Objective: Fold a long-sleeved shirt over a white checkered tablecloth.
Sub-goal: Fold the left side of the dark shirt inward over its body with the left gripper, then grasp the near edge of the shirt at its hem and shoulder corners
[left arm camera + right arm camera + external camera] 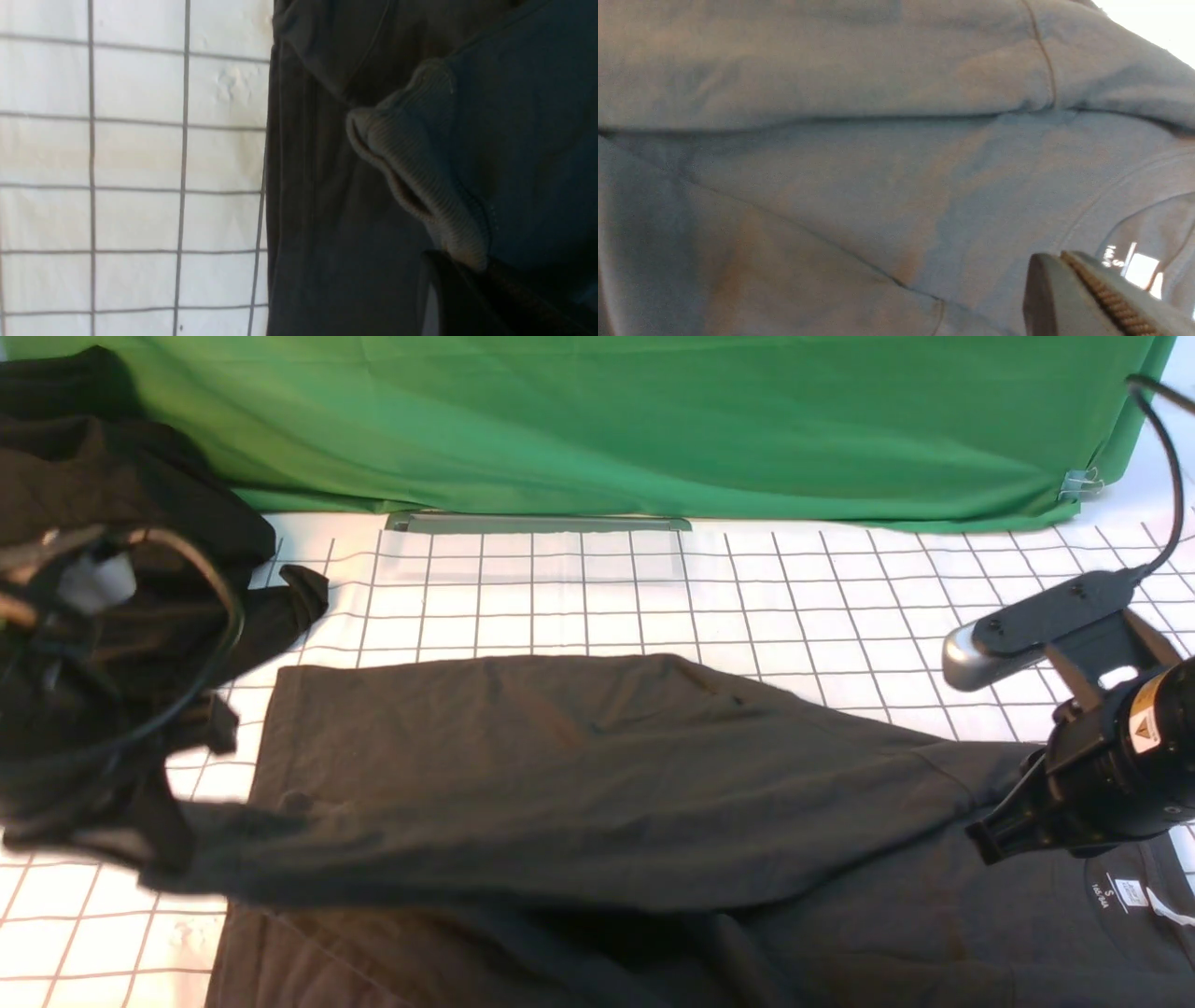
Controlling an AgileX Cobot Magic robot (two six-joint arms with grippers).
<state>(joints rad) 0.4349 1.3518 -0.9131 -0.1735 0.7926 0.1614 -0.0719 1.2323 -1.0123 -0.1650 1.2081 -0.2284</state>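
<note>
Dark charcoal knit long-sleeved shirt (579, 775): lower portion cut off by the front view's bottom edge; chest print not visible. Black left gripper (168, 868): blurred in the front view; its fingers run out of the left wrist view. Black cloth heap (112, 504): cut off at left.

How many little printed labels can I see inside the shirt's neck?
1: the white label inside the neckline of the shirt, beside the printed size mark. Folds could hide others.
</note>
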